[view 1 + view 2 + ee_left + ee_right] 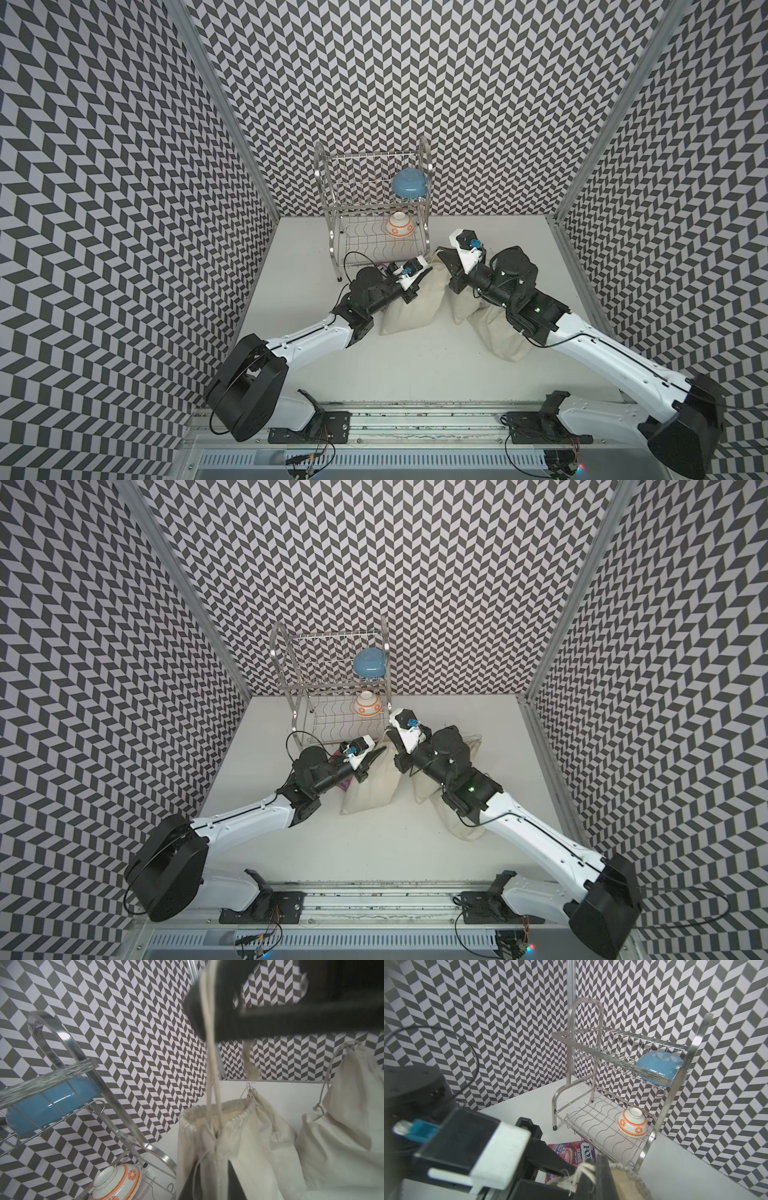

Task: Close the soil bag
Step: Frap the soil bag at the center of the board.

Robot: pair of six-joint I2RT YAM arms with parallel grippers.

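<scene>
The soil bag (405, 309) is a cream cloth sack standing just in front of the rack, and its gathered mouth (218, 1111) is still wide. My left gripper (428, 272) (214, 1161) is at the bag's side just below the mouth, with its jaws closed on a fold of the cloth. My right gripper (441, 254) (591, 1167) hangs above the mouth, shut on the knotted end of the drawstring (212, 1076). The cord runs taut from the bag's hem up to its fingers (207, 1014).
A steel dish rack (332, 208) stands at the back with a blue bowl (410, 185) on top and a white and orange bowl (400, 226) below. Two more cream bags (465, 309) (505, 343) lie under the right arm. A candy packet (571, 1151) lies by the rack.
</scene>
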